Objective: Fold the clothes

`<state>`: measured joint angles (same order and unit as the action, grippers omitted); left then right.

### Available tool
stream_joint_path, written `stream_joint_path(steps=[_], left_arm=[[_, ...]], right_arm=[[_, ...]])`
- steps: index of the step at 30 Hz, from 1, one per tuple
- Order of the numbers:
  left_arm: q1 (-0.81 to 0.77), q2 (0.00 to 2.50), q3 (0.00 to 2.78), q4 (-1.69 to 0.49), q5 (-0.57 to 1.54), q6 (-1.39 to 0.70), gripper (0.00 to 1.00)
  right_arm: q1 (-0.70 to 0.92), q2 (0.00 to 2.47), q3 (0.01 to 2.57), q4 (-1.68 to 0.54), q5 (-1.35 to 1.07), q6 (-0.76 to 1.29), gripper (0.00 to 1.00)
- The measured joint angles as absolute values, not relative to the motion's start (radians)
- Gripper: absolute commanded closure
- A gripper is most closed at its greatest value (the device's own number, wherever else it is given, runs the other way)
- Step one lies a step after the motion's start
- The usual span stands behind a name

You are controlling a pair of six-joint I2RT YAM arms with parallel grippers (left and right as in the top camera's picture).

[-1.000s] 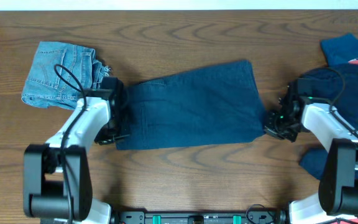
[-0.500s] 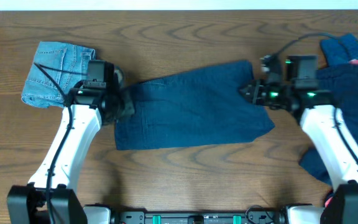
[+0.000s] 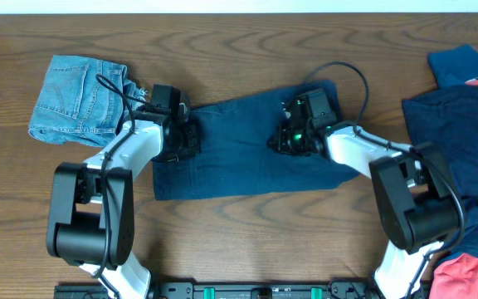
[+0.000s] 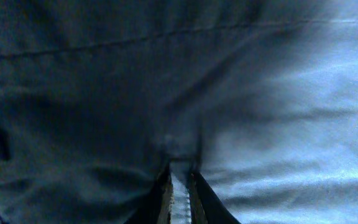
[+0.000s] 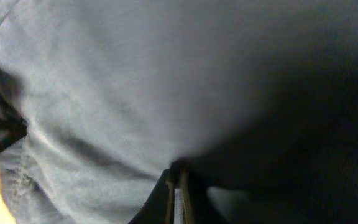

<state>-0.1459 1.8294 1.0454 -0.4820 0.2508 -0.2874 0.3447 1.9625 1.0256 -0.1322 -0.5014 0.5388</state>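
Dark-navy shorts (image 3: 239, 158) lie spread mid-way along the wooden table (image 3: 222, 50), the left gripper (image 3: 187, 139) shut and sliding over cloth near their left edge, the right gripper (image 3: 282, 141) likewise sliding over cloth right of centre, light denim shorts (image 3: 77, 100) lying far left.

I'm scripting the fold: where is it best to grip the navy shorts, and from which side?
The shorts lie flat, long side running left to right. Probably pinch a short end's edge, coming in low from that end, so it can fold across. The left hand slides over fabric near the left end; the right hand, right of the middle.
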Motion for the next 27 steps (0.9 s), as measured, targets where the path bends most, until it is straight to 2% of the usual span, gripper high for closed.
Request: stream_joint_path(steps=[8,9,11,17,20,24,27], left_arm=[[-0.057,1.820,1.046,-0.468,0.166,-0.260,0.83],[-0.041,1.818,1.046,-0.465,0.160,-0.259,0.78],[0.008,1.814,1.046,-0.458,0.134,-0.253,0.76],[0.159,1.814,1.045,-0.466,0.045,-0.249,0.72],[0.203,1.814,1.045,-0.475,0.027,-0.249,0.72],[0.221,1.814,1.045,-0.529,0.058,-0.241,0.71],[0.221,1.807,1.045,-0.581,0.142,-0.226,0.63]], right_arm=[[0.152,1.949,1.047,-0.283,-0.487,0.564,0.96],[0.130,1.946,1.048,-0.303,-0.488,0.560,0.96],[0.091,1.942,1.051,-0.346,-0.497,0.538,0.96],[0.060,1.925,1.066,-0.466,-0.447,0.493,0.98],[0.050,1.915,1.068,-0.497,-0.416,0.470,0.96],[0.024,1.897,1.066,-0.532,-0.397,0.427,0.88],[0.005,1.856,1.047,-0.568,-0.361,0.372,0.82]])
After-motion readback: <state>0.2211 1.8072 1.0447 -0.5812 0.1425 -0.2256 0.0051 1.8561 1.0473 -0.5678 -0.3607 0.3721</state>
